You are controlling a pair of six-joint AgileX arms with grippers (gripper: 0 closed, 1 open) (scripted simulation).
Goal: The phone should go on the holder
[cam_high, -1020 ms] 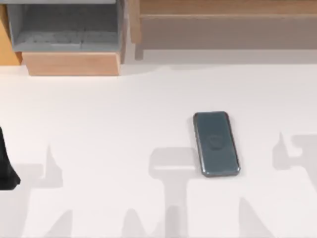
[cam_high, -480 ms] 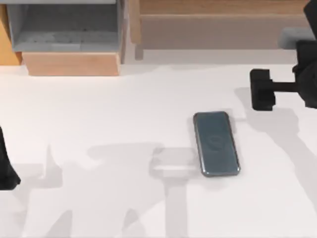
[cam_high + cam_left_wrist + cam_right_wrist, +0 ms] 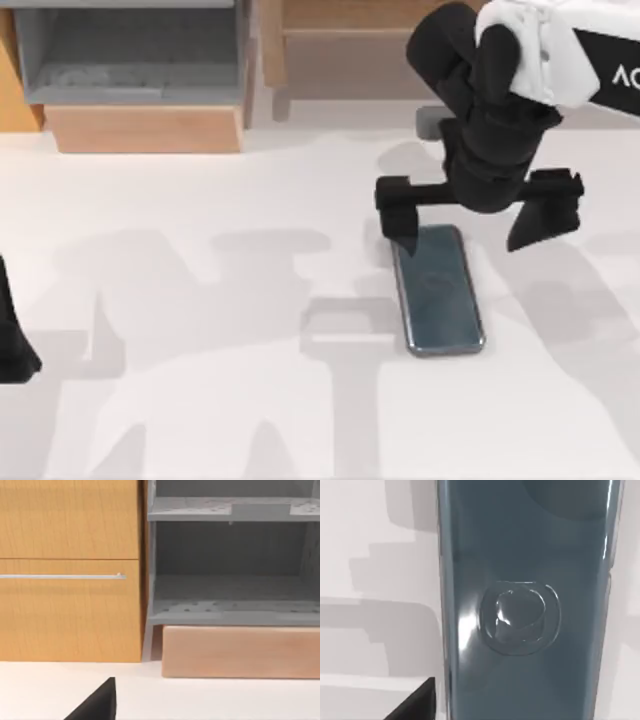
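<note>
The phone (image 3: 437,290), a glossy dark blue-grey slab with a faint round mark, lies flat on the white table (image 3: 200,300), right of centre. My right gripper (image 3: 470,212) hovers over the phone's far end. It is open, with one finger (image 3: 396,203) left of the phone's far corner and the other well off to the right. The right wrist view looks straight down on the phone (image 3: 525,610) from close by. My left arm (image 3: 10,340) is parked at the table's left edge. The holder is out of view.
A grey open shelf unit (image 3: 130,50) on a wooden base (image 3: 145,128) stands at the back left. A wooden cabinet (image 3: 350,50) runs along the back right. The left wrist view faces the grey shelves (image 3: 230,580) and a wooden drawer front (image 3: 70,580).
My right arm has swung in from the right edge toward the centre and now hangs over the phone's far end. The phone and the left arm have not moved.
</note>
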